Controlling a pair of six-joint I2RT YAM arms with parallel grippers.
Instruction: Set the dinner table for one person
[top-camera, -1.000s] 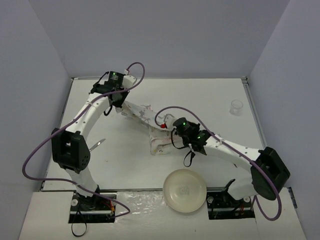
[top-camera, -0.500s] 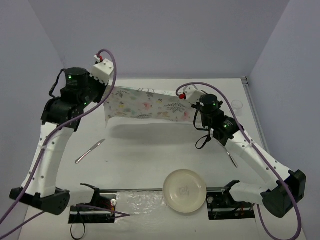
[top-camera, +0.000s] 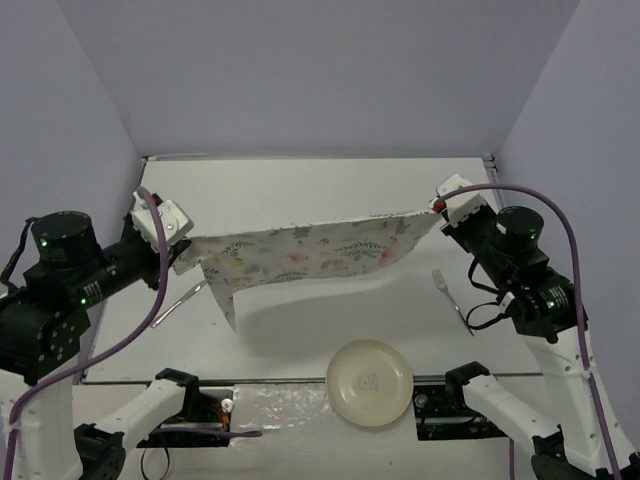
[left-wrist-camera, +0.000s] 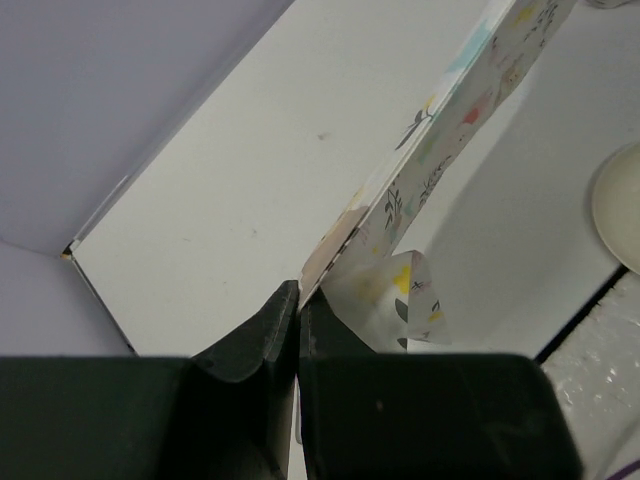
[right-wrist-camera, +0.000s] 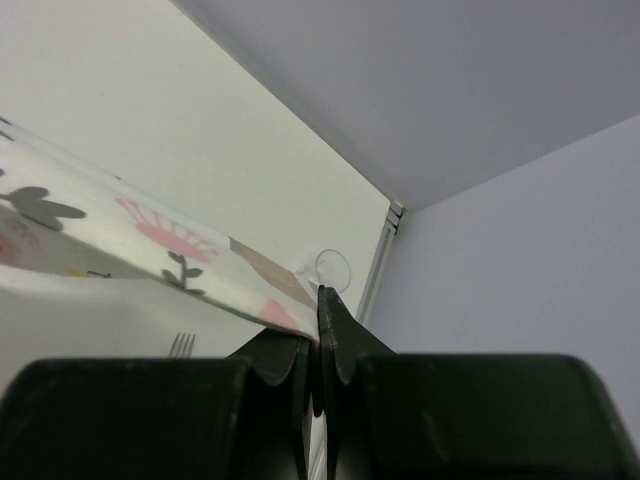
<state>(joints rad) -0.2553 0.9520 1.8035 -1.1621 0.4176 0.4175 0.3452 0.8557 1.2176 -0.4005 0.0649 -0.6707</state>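
Holds a floral placemat stretched in the air above the flat white worktop spanning the walled space below. Pinches its left corner with the left gripper, pressed together on the cloth, a loose flap drooping just beside. Pinches the right corner likewise with the right gripper. Shows a plate at the worktop's near edge, a fork near the right end, a silver utensil under the left end, and a clear cup by the far right corner.

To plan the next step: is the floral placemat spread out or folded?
Spread out, in the air: the placemat stretches between the left gripper and right gripper, each shut on a corner.
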